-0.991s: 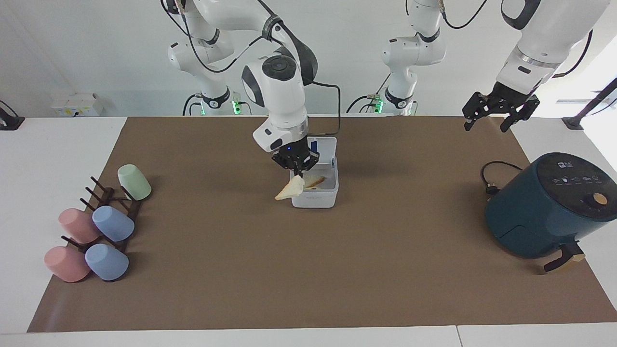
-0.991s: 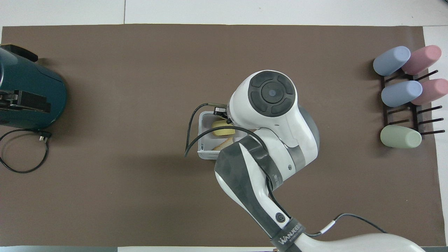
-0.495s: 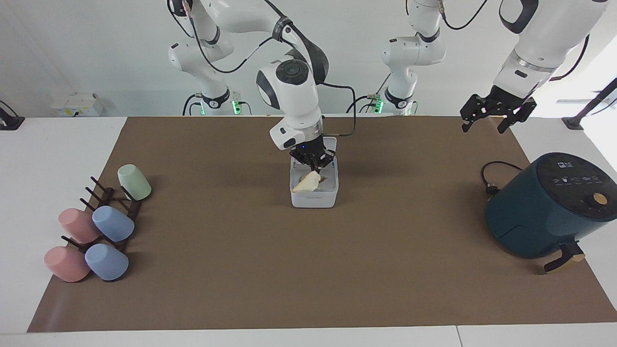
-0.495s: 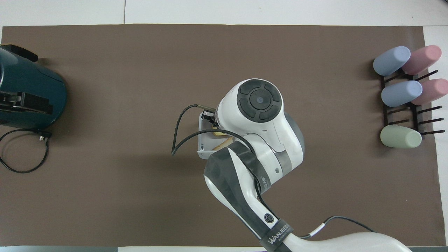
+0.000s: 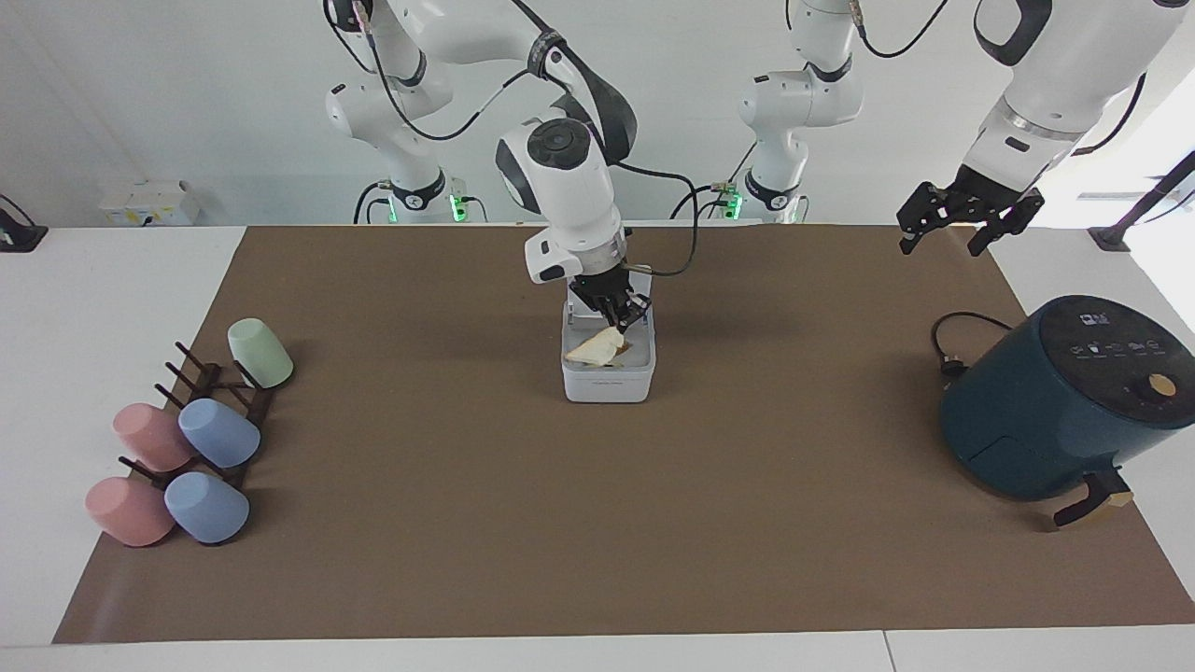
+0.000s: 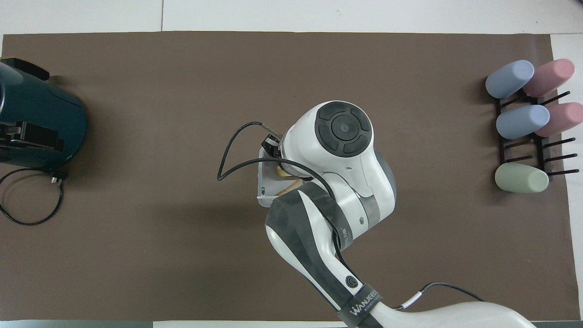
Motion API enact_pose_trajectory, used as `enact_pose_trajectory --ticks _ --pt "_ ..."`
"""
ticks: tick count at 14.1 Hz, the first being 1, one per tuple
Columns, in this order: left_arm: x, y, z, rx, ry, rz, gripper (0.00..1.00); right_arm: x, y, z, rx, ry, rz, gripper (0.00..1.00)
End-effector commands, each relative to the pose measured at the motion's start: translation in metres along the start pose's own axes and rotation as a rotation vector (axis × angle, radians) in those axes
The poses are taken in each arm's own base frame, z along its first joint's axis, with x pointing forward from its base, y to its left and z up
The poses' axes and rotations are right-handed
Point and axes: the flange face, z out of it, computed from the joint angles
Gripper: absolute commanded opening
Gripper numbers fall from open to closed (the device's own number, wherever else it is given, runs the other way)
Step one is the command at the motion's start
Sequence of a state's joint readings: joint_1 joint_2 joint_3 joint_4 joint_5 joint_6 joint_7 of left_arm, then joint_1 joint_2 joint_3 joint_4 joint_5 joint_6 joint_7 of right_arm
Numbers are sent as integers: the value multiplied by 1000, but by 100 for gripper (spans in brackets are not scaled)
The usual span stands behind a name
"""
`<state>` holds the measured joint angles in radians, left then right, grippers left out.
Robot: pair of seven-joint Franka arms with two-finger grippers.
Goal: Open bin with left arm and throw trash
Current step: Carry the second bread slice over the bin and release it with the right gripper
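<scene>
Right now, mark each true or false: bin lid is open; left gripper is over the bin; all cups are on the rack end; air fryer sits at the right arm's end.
1. The bin has its lid open. True.
2. The left gripper is over the bin. False: the right gripper is over it with a bread triangle; the left waits, raised, over the table's edge.
3. Five cups lie at the right arm's end. True.
4. The air fryer sits at the right arm's end. False: the left arm's.

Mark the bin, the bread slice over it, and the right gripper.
bin (image 5: 607, 383), facing view, on its white front wall.
bread slice (image 5: 594, 351), facing view, on its pale flat face.
right gripper (image 5: 618, 317), facing view, midway between its fingertips, over the bin.
</scene>
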<state>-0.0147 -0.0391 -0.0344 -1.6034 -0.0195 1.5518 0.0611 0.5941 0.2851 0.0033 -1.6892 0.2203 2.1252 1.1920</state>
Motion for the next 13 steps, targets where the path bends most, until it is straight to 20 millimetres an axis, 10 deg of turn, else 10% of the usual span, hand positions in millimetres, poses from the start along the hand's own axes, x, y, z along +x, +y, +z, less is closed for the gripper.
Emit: enact_pose_trajectory --ticks 1,10,12,13 --pt "-9 -3 0 9 -13 8 100 2 1 1 62 -32 135 0" --pt "-9 -3 0 9 -11 9 100 4 -2 4 140 -128 525 6" --pt "-9 -3 0 9 -11 9 100 2 -2 4 139 -137 576 99" --pt "-9 -3 0 9 -11 9 100 2 -3 3 140 -136 584 100"
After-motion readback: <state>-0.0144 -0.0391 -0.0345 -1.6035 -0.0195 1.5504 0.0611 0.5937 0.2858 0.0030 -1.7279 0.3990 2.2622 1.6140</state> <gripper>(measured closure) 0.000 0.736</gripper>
